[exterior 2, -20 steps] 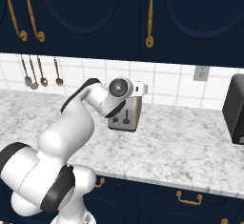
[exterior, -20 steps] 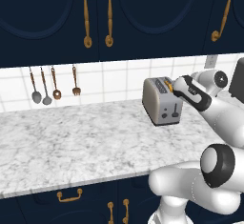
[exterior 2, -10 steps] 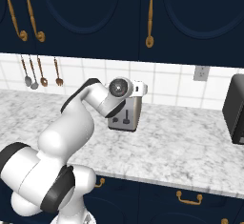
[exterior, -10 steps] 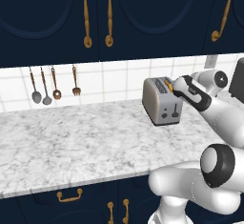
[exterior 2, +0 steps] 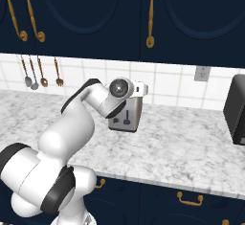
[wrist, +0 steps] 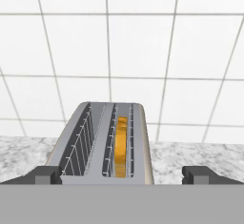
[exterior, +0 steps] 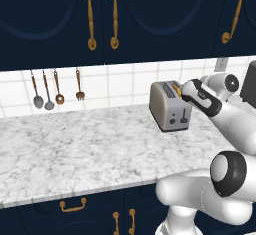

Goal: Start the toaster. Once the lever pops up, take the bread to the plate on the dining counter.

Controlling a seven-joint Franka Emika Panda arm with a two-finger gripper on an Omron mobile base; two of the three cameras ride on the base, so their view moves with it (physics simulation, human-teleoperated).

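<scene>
Nothing moved; tool (wrist: 122, 174) spread wide over toaster (wrist: 102, 144), bread (wrist: 121, 147) half sunk.

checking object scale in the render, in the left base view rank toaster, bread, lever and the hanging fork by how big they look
1. toaster, clearly the largest.
2. hanging fork, long but thin.
3. bread, just a small golden patch above the slot.
4. lever, about as small as the bread patch, so the last two places are unsure.
</scene>
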